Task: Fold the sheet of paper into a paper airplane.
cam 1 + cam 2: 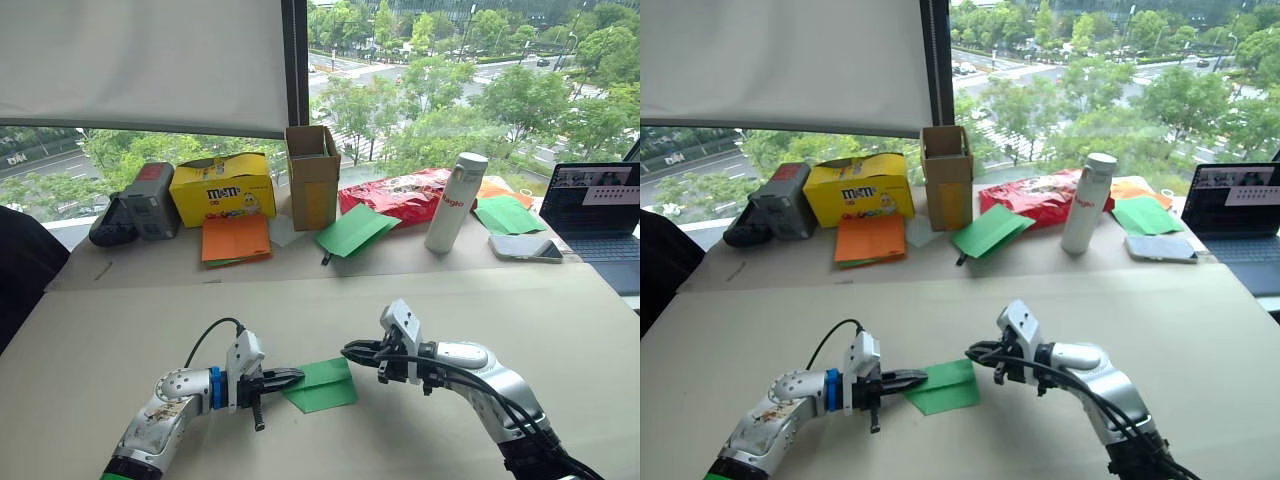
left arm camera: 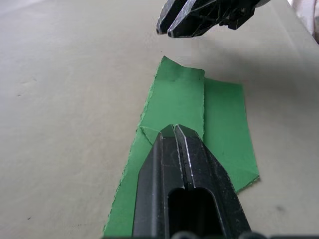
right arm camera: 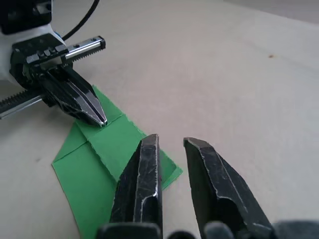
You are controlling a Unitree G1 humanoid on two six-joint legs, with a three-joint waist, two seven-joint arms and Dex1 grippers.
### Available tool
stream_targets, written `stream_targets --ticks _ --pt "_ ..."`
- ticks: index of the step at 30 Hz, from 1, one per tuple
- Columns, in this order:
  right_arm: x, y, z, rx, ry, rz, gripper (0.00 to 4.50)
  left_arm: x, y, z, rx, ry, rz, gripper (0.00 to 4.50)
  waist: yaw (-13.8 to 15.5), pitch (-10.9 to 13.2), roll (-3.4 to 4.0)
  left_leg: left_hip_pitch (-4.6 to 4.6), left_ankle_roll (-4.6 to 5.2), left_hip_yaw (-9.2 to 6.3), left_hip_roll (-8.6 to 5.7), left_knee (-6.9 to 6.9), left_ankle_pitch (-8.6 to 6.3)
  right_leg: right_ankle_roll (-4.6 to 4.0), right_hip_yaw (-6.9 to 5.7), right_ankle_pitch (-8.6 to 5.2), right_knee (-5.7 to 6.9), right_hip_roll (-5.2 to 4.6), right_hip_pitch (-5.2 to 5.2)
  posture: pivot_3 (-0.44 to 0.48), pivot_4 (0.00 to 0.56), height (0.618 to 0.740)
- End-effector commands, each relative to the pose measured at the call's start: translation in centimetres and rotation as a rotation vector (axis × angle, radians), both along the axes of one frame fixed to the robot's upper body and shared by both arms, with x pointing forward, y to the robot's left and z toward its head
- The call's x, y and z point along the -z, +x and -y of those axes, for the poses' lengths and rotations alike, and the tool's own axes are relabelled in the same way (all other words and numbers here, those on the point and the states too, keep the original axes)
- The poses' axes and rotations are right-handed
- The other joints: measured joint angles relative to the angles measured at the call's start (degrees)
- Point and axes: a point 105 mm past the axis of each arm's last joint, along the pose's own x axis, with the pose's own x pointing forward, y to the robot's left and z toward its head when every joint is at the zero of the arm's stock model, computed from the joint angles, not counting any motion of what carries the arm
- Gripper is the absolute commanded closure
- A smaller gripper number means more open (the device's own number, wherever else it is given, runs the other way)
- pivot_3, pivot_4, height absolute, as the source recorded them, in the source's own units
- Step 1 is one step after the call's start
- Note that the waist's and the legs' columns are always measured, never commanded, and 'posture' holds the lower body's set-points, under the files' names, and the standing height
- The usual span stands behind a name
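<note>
Beyond the window I see treetops and a road, and below it a wide table point(image 1: 120, 330) covered in matte beige board, smooth and bare across its whole near half. On that bare stretch lies the sheet of paper point(image 1: 322, 386), thin bright green stock already folded into a layered, roughly rectangular shape with a slanted flap on top and slightly ragged edges in my left wrist view. My left gripper point(image 1: 297, 376) comes in from the left, its two black fingers pressed together with the tips resting on the paper's left part, over the diagonal crease; I cannot tell whether any paper sits between them. My right gripper point(image 1: 348, 351) hangs just beside the paper's far right corner, its fingers point(image 3: 142, 184) slightly apart with a narrow gap and nothing between them. All round the paper the board is open, with free room toward me and to both sides. Clutter stands well apart along the far edge: a yellow M&M's box point(image 1: 222, 187), an upright brown cardboard box point(image 1: 313, 175), orange sheets point(image 1: 235, 238), a flat green sheet point(image 1: 355, 229), a shiny red snack bag point(image 1: 395, 192), a white bottle point(image 1: 455, 202), a phone point(image 1: 525, 247) and an open laptop point(image 1: 598, 222).
</note>
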Motion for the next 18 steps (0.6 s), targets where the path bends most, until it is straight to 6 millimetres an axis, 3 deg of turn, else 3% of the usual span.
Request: stream_targets --ticks 1,2,9,14,18 --pt "-1.1 -0.1 0.3 -0.011 0.039 -0.034 2.25 0.7 0.0 -0.1 -0.014 0.010 -0.024 4.50 0.0 0.0 -0.01 0.01 0.00 0.00 0.01 0.00 0.00 0.00 0.00 0.00 -0.01 0.00 0.01 0.000 0.150 0.740" --pt "-0.7 -0.1 0.3 -0.011 0.026 -0.048 2.02 0.6 0.1 -0.1 -0.014 0.009 -0.023 4.50 0.0 0.0 0.00 0.01 0.00 0.00 0.01 0.00 0.00 0.00 -0.01 0.00 -0.01 0.01 0.01 0.000 0.150 0.740" --pt "1.1 -0.7 -0.9 -0.058 0.023 -0.176 2.02 -0.1 0.0 -0.4 -0.022 -0.001 0.006 4.50 0.0 0.0 0.00 -0.01 0.00 0.00 0.01 0.00 0.00 0.00 0.00 0.00 -0.01 -0.01 -0.01 0.000 0.150 0.740" --pt "0.8 -0.5 -1.1 -0.063 0.058 -0.201 2.02 -2.3 -1.9 -1.7 0.077 -0.048 -0.060 4.50 -0.5 0.2 -0.20 -0.11 0.01 0.00 0.02 0.00 0.00 0.00 0.00 0.00 0.02 0.00 -0.12 0.000 0.150 0.740" --pt "0.8 -0.6 -1.2 -0.081 0.064 -0.216 2.02 -2.9 -1.7 -3.2 0.056 -0.017 -0.056 4.50 -0.8 0.3 -0.17 -0.21 0.00 -0.02 0.04 -0.02 -0.01 0.00 -0.02 0.00 0.04 0.01 -0.26 0.000 0.150 0.740"
